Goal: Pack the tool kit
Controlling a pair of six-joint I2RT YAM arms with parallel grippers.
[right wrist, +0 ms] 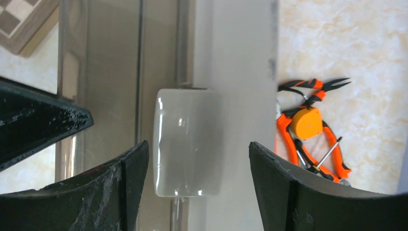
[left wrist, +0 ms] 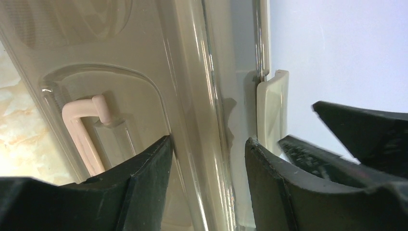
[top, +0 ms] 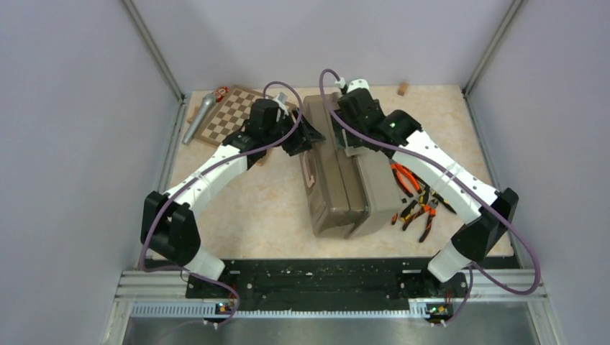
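Note:
The translucent grey-brown toolbox (top: 345,183) lies closed in the middle of the table, its pale pink handle (top: 311,172) on the left side. My left gripper (top: 308,136) is open at the box's far left; in the left wrist view its jaws (left wrist: 208,154) straddle a ridge of the lid (left wrist: 192,96), with the handle (left wrist: 84,134) to the left and a beige latch (left wrist: 272,110) to the right. My right gripper (top: 347,136) is open over the far end; its jaws (right wrist: 198,154) stand either side of the translucent latch (right wrist: 187,142). Orange-handled pliers (top: 406,178) and screwdrivers (top: 413,212) lie right of the box.
The orange tape measure (right wrist: 308,122) lies among the pliers (right wrist: 337,159). The chessboard (top: 230,115) and silver microphone (top: 200,118) sit at the back left. A small wooden block (top: 403,88) is at the back wall. Frame posts and walls enclose the table.

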